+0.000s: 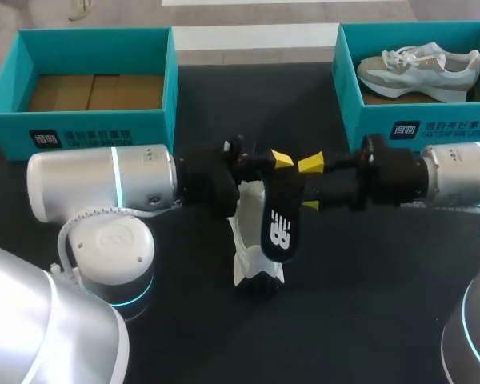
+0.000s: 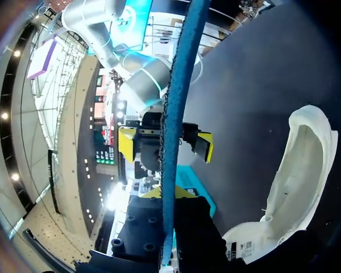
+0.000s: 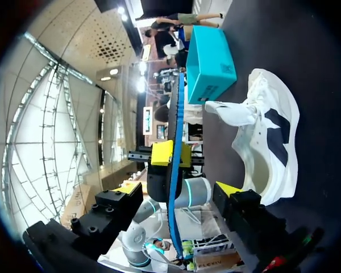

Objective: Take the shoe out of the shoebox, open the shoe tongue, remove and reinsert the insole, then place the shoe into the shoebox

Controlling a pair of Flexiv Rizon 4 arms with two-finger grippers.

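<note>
Black insole (image 1: 278,216) pinched in left jaws, right jaws straddling.

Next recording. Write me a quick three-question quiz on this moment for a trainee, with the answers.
1. True or false: the left box holds a shoe.
2. Fill in: the white shoe lies on the ____.
3. The right hand is: A. open, with the insole between its fingers; B. shut on the white shoe; C. inside a box.

Key
1. False. There is no shoe in it; the grey shoe is in the right box.
2. table
3. A. The left hand is the one shut on the insole.
</note>
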